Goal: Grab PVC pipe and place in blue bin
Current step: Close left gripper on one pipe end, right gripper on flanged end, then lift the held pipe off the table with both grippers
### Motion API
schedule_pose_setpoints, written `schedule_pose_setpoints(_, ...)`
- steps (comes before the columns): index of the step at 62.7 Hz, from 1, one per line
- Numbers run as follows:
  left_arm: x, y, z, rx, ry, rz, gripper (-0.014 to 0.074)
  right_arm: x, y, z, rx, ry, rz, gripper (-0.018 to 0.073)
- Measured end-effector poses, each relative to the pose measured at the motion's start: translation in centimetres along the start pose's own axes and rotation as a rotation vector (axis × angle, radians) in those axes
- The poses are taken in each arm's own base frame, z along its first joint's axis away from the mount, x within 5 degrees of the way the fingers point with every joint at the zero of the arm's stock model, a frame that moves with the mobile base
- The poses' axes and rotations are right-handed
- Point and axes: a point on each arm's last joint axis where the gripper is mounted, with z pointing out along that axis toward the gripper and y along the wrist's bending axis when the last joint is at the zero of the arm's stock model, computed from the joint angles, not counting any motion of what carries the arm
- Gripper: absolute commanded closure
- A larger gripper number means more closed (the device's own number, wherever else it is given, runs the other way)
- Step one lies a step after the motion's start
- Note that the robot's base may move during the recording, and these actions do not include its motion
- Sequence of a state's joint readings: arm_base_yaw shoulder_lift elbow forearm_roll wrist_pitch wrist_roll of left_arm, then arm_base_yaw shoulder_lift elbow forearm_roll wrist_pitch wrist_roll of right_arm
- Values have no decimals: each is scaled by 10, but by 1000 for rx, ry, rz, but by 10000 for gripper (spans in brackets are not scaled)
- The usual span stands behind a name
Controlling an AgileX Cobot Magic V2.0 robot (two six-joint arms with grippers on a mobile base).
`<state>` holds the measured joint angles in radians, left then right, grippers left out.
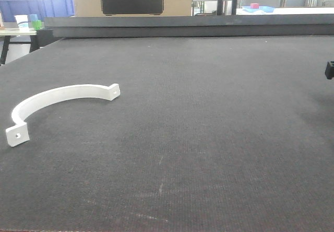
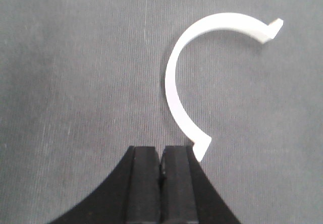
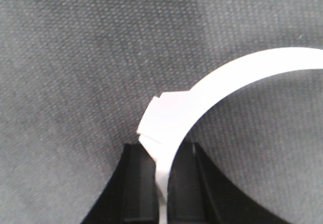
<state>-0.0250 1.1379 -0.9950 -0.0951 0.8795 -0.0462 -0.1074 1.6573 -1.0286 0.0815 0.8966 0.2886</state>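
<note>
The bin [image 1: 42, 4] stands well beyond the far-left corner of the mat [image 1: 209, 138], so on that long carry a thin band could swivel or slip from the pads. The pipe [image 1: 62, 92] rests on its edge on the mat's left side. The left gripper [image 2: 161, 153], pressed together and empty, hangs over the mat. The pipe's near tab is just beside its right fingertip, outside the jaws; lowered so, it would likely shove the pipe. The right gripper [image 3: 164, 151] pinches a white strap [image 3: 237, 77]; whether that is the same pipe I cannot tell.
</note>
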Motion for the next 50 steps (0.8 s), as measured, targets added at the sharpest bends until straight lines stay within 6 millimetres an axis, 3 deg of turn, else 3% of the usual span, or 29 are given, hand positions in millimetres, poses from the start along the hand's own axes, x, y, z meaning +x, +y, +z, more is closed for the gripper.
schedule_pose_setpoints(9,-3,-1,-1,6,-32,-3,707,5,1,-25,-28,-46,-8,727)
schedule_pose_setpoints(19,-5,-6,-4,47,75,-31,707,21,0,-64,-58,-118,-35,727)
schedule_pose_setpoints(31,-19,-26,0,92,104,31,707,34,-1,-98,-97,-250,-94,727)
schedule_pose_setpoints(39,-29,-35,16,79,131,39,707,34,-1,-104,-106,-295,-124,727)
schedule_pose_setpoints(50,-38,-33,52,9,210,20,707,35,-1,-104,-103,-292,-137,727)
